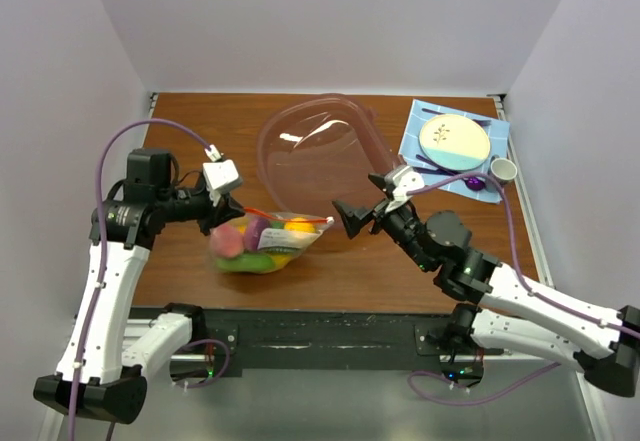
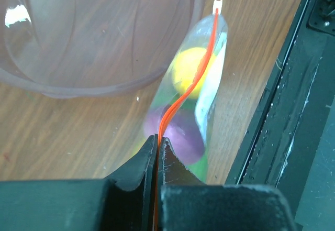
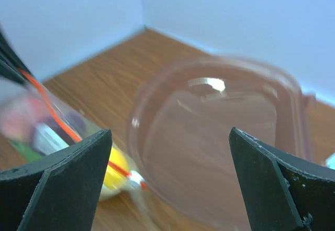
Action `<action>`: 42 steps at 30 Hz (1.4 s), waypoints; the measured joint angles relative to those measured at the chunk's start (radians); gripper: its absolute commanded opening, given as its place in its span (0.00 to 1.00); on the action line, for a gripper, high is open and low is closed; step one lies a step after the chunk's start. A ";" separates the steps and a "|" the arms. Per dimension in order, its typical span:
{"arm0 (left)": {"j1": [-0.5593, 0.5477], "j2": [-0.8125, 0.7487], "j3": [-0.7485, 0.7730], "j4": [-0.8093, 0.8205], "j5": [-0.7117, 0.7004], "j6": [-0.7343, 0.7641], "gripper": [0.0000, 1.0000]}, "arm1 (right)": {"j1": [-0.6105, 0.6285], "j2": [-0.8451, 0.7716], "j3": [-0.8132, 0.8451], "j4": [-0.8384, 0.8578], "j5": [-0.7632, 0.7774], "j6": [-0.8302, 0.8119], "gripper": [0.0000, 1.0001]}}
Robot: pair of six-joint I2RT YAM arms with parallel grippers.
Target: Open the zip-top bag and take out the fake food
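Nothing is out yet: the zip-top bag [image 1: 300,235] hangs above the bench, zipped, fake food [image 1: 232,242] inside. The left pincer [image 2: 158,139] is clamped on its orange strip [image 2: 180,97]. The right pincer [image 1: 345,219] gapes wide, empty, beside it. A bowl [image 1: 320,151] lies behind.

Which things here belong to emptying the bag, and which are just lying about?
Job: zip-top bag, fake food inside it, left gripper shut on its zip strip, open right gripper.
Lying about: clear pinkish bowl, plate, blue mat, small cup.
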 measured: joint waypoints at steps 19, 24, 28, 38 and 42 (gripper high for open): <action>0.000 0.026 0.266 -0.166 0.041 -0.002 0.00 | -0.129 0.171 -0.081 0.247 -0.356 0.117 0.88; 0.000 0.027 0.267 -0.177 0.045 -0.005 0.00 | -0.173 0.211 -0.081 0.250 -0.497 0.137 0.66; 0.000 0.026 0.270 -0.179 0.047 -0.008 0.00 | -0.202 0.243 -0.063 0.254 -0.634 0.151 0.42; 0.000 0.019 0.271 -0.187 0.049 -0.008 0.00 | -0.213 0.340 0.009 0.243 -0.814 0.165 0.34; 0.000 0.016 0.271 -0.189 0.050 -0.008 0.00 | -0.214 0.341 0.016 0.235 -0.831 0.164 0.44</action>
